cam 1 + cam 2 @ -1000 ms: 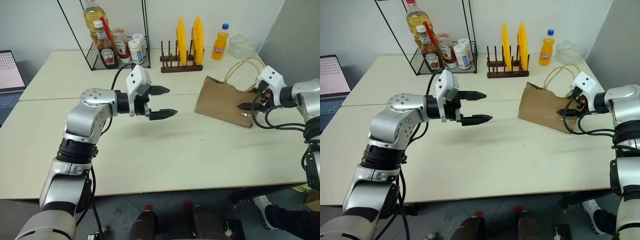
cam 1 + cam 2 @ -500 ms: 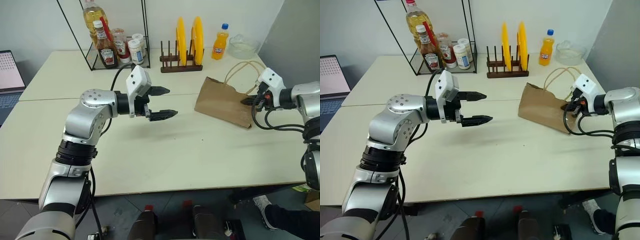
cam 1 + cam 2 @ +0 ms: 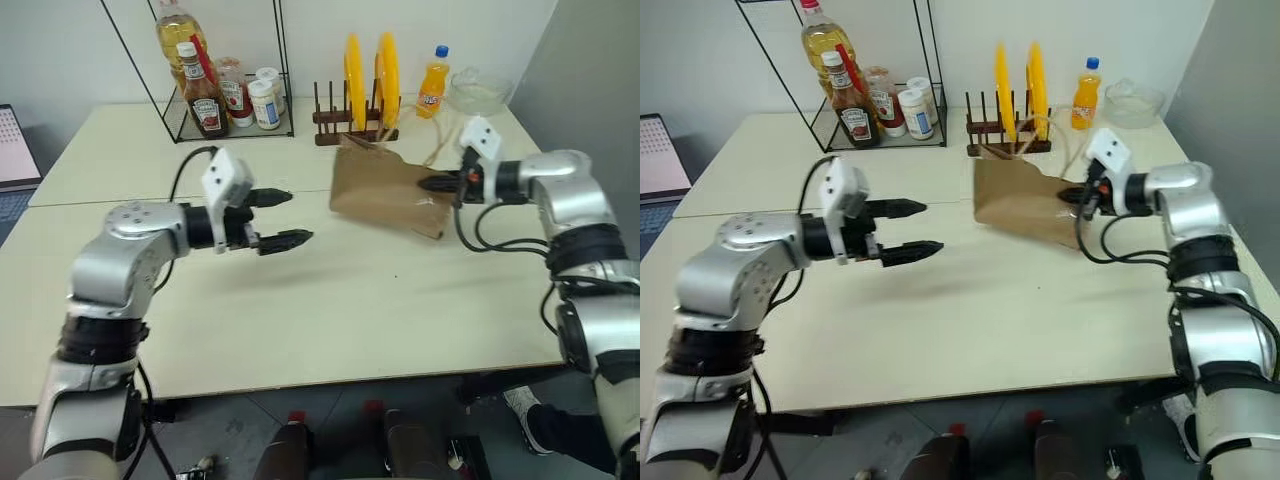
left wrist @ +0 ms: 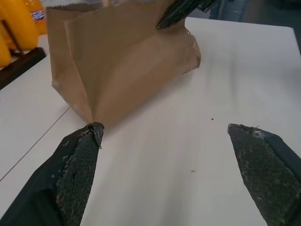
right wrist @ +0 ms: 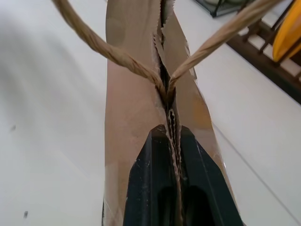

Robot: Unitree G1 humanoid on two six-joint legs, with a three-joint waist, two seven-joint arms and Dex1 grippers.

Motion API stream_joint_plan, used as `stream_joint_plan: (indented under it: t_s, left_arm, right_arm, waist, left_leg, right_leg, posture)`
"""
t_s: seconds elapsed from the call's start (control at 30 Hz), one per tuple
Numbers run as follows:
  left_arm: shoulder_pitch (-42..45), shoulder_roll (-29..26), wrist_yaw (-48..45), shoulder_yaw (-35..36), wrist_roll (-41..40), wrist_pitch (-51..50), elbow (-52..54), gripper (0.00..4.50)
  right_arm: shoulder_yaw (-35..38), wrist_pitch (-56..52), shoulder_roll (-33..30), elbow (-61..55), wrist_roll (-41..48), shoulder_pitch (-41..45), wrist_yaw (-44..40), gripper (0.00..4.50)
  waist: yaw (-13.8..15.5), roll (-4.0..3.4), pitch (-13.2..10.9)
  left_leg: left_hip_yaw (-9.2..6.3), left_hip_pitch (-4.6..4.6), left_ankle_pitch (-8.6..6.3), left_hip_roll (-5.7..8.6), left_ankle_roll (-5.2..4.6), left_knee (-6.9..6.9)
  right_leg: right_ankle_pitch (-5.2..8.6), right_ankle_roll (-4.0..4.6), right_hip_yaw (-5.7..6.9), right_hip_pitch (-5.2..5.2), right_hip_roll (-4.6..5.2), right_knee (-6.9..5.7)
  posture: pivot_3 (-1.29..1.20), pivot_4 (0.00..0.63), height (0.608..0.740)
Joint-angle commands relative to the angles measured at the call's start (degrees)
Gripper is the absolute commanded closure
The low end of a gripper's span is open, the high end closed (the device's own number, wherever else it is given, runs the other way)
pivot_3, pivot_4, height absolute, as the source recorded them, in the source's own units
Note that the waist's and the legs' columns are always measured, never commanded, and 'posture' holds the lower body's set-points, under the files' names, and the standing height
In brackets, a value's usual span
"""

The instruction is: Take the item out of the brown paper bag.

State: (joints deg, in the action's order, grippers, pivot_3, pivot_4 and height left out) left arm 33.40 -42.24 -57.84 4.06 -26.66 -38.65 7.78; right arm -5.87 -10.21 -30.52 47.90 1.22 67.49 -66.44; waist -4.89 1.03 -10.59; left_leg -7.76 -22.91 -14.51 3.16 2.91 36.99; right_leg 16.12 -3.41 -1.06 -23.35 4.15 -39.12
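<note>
Right fingers (image 5: 170, 141) pinch the brown paper bag's (image 3: 385, 192) rim, left fingers (image 3: 275, 218) spread wide; Heinz ketchup bottle (image 3: 203, 92) behind.

Bright, even indoor light, soft shadows; wrist views perhaps slightly blurred.

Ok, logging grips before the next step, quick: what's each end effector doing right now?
Left end effector: open, holding nothing.
Right end effector: shut on the brown paper bag, pinching its edge.
</note>
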Motion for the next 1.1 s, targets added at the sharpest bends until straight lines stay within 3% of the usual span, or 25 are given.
stream_joint_plan:
  t_s: [0.03,0.33,0.57,0.8,0.93,1.1]
  left_arm:
    - [-3.5,-1.6,3.0,5.1,-2.7,-2.8,6.5,0.00]
    - [-19.5,-1.4,13.7,17.6,-8.9,-11.1,22.6,0.00]
    - [-26.0,-1.1,18.8,22.7,-12.9,-13.5,29.2,0.00]
    - [-27.2,-1.1,22.0,22.1,-15.7,-14.1,30.8,0.00]
    - [-23.3,-2.7,20.7,19.2,-15.1,-12.7,26.5,0.00]
    - [-18.8,-3.6,18.4,14.5,-13.6,-10.3,21.7,0.00]
  right_arm:
    - [0.4,5.2,3.3,4.1,0.3,5.6,0.9,4.48]
    - [-1.7,15.2,15.1,18.4,-2.5,11.5,-1.7,4.48]
    - [-4.1,21.6,18.1,24.4,-7.9,12.3,2.4,4.48]
    - [-4.8,23.9,18.1,26.7,-11.4,12.3,7.5,4.48]
    - [-3.2,23.2,16.9,26.4,-10.6,12.4,6.2,3.62]
    - [-1.2,20.7,14.2,25.1,-8.7,12.9,2.7,1.90]
  waist:
    - [0.0,0.00,0.0]
    - [0.0,0.00,0.0]
    - [0.4,0.00,0.0]
    - [0.4,0.00,0.0]
    - [0.6,0.00,0.0]
    - [0.6,0.00,0.0]
  left_leg:
    - [-0.01,-0.01,0.00,-0.04,0.00,0.00]
    - [-0.06,0.01,0.00,-0.13,0.01,-0.01]
    - [-0.06,0.03,0.00,-0.10,0.01,0.00]
    - [-0.01,0.06,0.00,-0.09,0.00,-0.01]
    - [-0.01,0.06,0.00,-0.04,0.00,-0.01]
    - [0.03,0.07,0.00,0.04,0.01,-0.01]
  right_leg:
    - [0.00,0.00,0.01,-0.01,0.00,0.00]
    - [-0.08,0.13,-0.07,-0.05,0.02,-0.01]
    - [-0.15,0.22,-0.03,-0.02,0.00,0.00]
    - [-0.16,0.24,-0.01,-0.01,-0.05,-0.02]
    - [-0.18,0.27,0.08,0.03,-0.08,0.00]
    - [-0.21,0.31,0.07,0.04,-0.10,0.02]
  posture:
    - [0.00,0.150,0.740]
    - [0.00,0.150,0.740]
    - [0.00,0.150,0.740]
    - [0.00,0.150,0.740]
    - [0.00,0.150,0.740]
    - [0.00,0.150,0.740]
